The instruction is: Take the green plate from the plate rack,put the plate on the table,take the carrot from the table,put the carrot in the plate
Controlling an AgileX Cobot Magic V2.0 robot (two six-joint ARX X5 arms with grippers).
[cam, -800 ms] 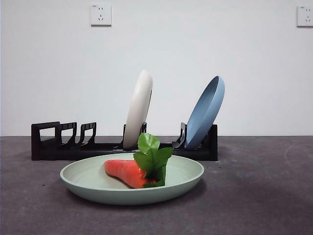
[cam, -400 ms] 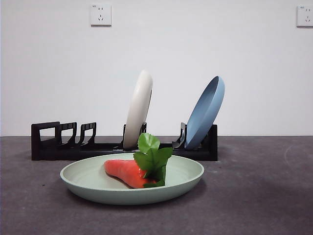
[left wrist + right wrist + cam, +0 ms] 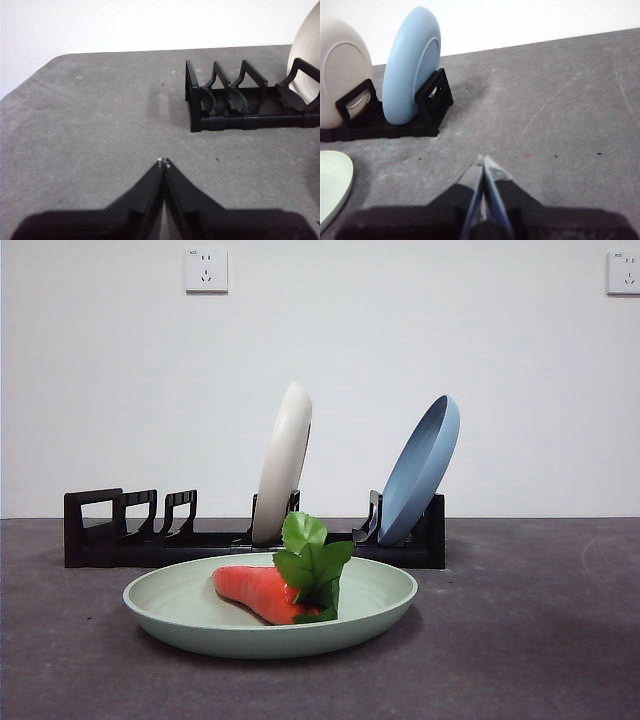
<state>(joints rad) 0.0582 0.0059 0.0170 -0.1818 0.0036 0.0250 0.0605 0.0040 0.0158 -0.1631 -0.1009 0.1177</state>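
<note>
The green plate [image 3: 180,605] lies flat on the dark grey table [image 3: 540,640] in front of the black plate rack [image 3: 110,530]. The orange-red carrot [image 3: 260,592] lies in the plate, its green leaves [image 3: 312,562] toward the right. An edge of the plate shows in the right wrist view [image 3: 332,185]. My left gripper [image 3: 163,162] is shut and empty above bare table, near the rack's empty end [image 3: 220,97]. My right gripper [image 3: 484,161] is shut and empty, to the side of the rack's other end [image 3: 432,107]. Neither arm shows in the front view.
A cream-white plate [image 3: 283,462] and a blue plate [image 3: 420,470] stand tilted in the rack; both show in the right wrist view, cream [image 3: 342,90] and blue [image 3: 412,65]. A white wall with two sockets [image 3: 206,270] stands behind.
</note>
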